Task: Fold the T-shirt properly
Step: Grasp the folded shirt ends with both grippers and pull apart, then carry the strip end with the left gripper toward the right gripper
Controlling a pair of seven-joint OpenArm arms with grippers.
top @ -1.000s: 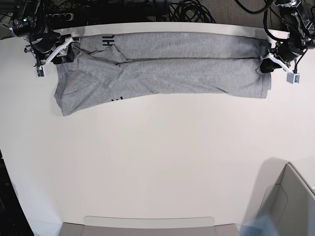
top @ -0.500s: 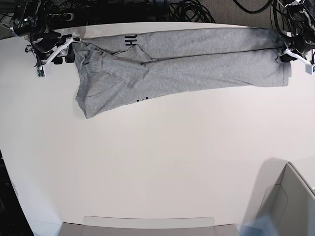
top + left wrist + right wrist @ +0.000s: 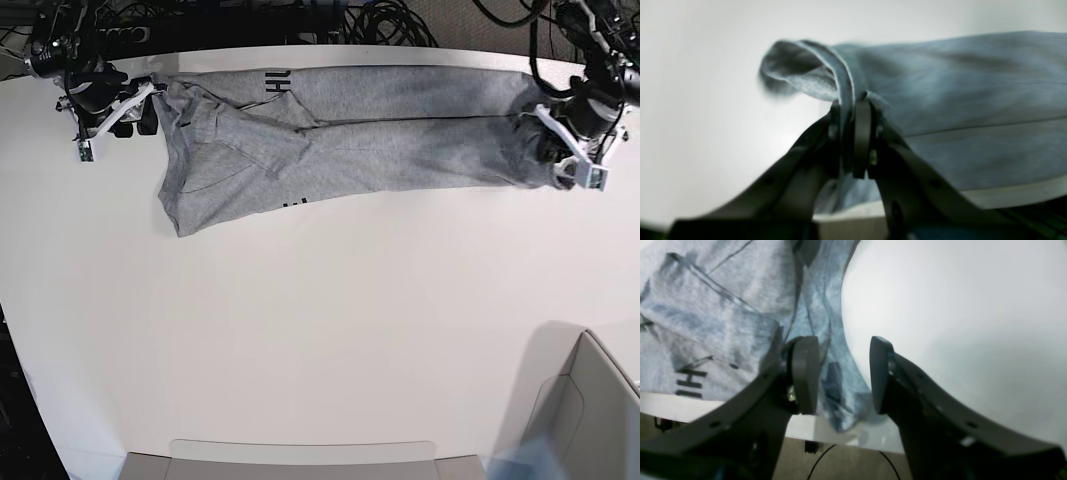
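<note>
Desk: big white surface, mostly bare, shirt sits way up along the far edge.
T-shirt: grey, folded into a long band, long axis running side to side across the base view, bits of black lettering peeking out near the collar end.
Left fingers: pinched narrow on the hem, holding a fold of fabric, on the base view's right end of the band.
Right fingers: spread wide, gripping nothing, cloth lying just under and beside them at the other end.
Key relation: each arm sits at one end of the long axis, so probably the next fold goes end to end, and only the left has a hold.
</note>
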